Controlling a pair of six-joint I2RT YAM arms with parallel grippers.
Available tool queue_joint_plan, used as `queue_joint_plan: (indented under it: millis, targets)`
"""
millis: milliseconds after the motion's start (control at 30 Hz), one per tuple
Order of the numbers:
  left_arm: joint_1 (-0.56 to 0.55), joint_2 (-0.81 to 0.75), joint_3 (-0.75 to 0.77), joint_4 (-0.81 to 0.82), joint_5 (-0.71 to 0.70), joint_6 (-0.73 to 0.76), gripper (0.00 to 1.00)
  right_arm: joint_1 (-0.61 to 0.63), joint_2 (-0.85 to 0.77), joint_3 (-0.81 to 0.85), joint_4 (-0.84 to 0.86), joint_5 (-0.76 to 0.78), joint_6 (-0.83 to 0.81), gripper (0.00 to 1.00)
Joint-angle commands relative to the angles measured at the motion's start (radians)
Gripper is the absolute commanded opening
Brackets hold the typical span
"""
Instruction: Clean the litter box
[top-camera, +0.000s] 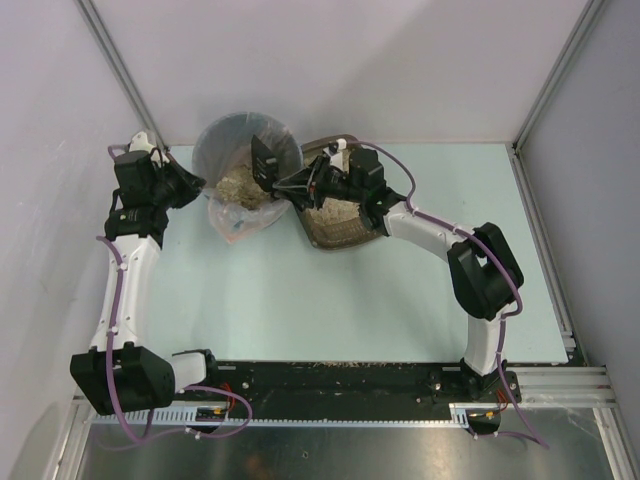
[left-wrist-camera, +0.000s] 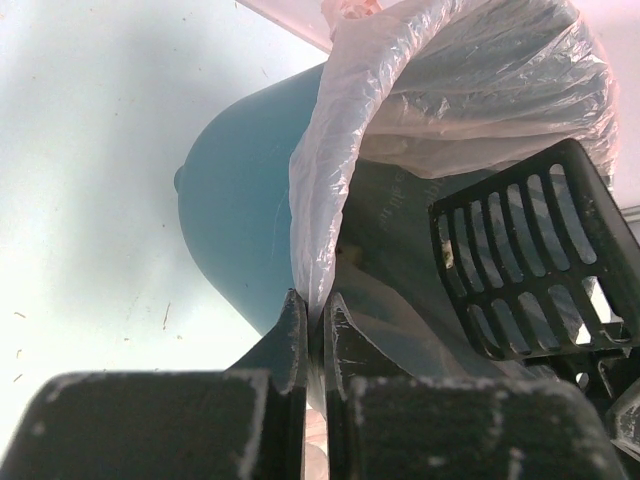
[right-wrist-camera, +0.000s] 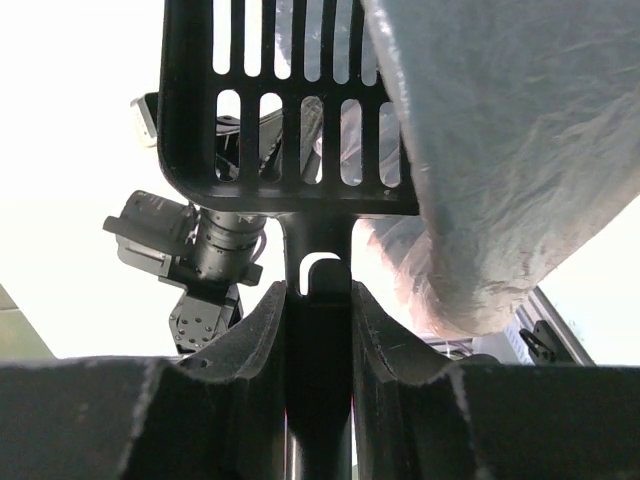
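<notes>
Now clamping scoop (top-camera: 265, 160) in right gripper (right-wrist-camera: 318, 300) over bin (top-camera: 215, 135), pinching liner (left-wrist-camera: 330, 180) with left gripper (left-wrist-camera: 312, 320); next rightward to adjacent litter box (top-camera: 338, 232), under right arm (top-camera: 440, 235).

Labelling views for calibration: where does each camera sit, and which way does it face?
Top external: above, behind the bases, looking down on both arms, the bin and litter box.
Left wrist: along the left gripper, shut on the bin's lined rim.
Right wrist: along the right gripper, shut on the scoop; left arm beyond.
All share the scoop.
</notes>
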Motion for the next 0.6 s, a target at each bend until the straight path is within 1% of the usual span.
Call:
queue_joint_plan:
  millis: [0,267,400,500,567]
  targets:
    - [-0.017,-0.014,0.0,-0.051,0.042,0.038,0.0,-0.002,-0.038,0.005,0.091,0.002,0.021,0.0]
    - [-0.017,-0.009,-0.002,-0.051,0.044,0.037,0.0,-0.003,-0.03,0.004,0.108,-0.008,0.044,0.0]
    - [-0.017,-0.009,-0.005,-0.052,0.044,0.037,0.0,-0.003,-0.045,-0.025,0.001,0.036,0.002,0.0]
    - [-0.017,-0.015,-0.003,-0.052,0.039,0.04,0.0,-0.008,-0.048,-0.091,0.061,0.073,0.048,0.0]
    - [-0.015,-0.015,-0.003,-0.052,0.036,0.041,0.0,-0.009,-0.035,-0.099,0.071,0.067,0.062,0.0]
